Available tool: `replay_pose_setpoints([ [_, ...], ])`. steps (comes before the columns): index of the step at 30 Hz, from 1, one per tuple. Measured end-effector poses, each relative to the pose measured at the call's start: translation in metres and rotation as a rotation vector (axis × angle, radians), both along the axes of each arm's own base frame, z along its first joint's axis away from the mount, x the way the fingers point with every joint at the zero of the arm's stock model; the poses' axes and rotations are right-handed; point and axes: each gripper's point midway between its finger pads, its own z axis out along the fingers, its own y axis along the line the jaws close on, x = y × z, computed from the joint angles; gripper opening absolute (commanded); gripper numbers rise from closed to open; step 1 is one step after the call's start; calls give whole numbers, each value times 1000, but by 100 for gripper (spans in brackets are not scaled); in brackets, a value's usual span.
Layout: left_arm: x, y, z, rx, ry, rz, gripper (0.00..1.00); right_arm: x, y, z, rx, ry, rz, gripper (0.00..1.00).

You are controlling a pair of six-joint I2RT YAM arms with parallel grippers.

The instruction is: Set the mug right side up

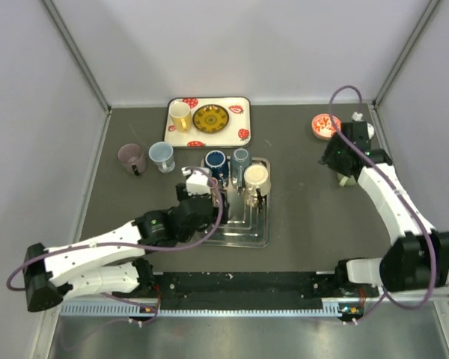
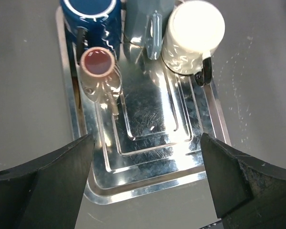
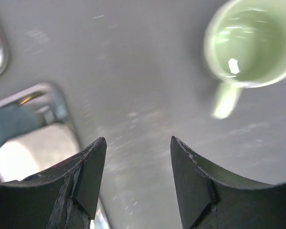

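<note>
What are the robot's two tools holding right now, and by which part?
Nothing. The left tool is open above the metal tray, and the right tool is open over the table, not touching the green mug nearby.

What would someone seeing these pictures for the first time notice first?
The shiny metal tray at the centre of the table, crowded with mugs, the cream mug brightest, with the left gripper open above it. Behind it lies a strawberry-print tray holding a yellow mug and a plate. At the far right, the open right gripper hovers near a green mug.
</note>
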Motion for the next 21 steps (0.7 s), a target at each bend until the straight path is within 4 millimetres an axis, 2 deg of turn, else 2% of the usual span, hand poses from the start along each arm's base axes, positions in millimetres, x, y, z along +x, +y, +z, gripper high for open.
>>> replay_pose_setpoints([
  [2, 5, -14, -12, 33, 40, -14, 93, -7, 32, 24, 16, -79, 95, 57],
  [3, 7, -20, -19, 42, 61, -20, 93, -15, 54, 36, 26, -124, 163, 57],
  [4, 10, -26, -26, 52, 83, -25, 92, -22, 67, 42, 32, -148, 204, 56],
  [6, 15, -39, -37, 60, 116, -29, 89, -38, 88, 45, 43, -177, 280, 56],
  [8, 22, -53, -43, 68, 143, -26, 86, -57, 102, 38, 46, -173, 340, 56],
  [13, 47, -103, -47, 47, 178, -32, 80, -85, 112, 13, 38, -125, 405, 56],
  [16, 59, -122, -53, 28, 206, -26, 76, -95, 111, 13, 43, -139, 418, 56],
  [21, 77, -135, -64, 1, 256, 10, 69, -102, 109, 26, 63, -196, 424, 56],
])
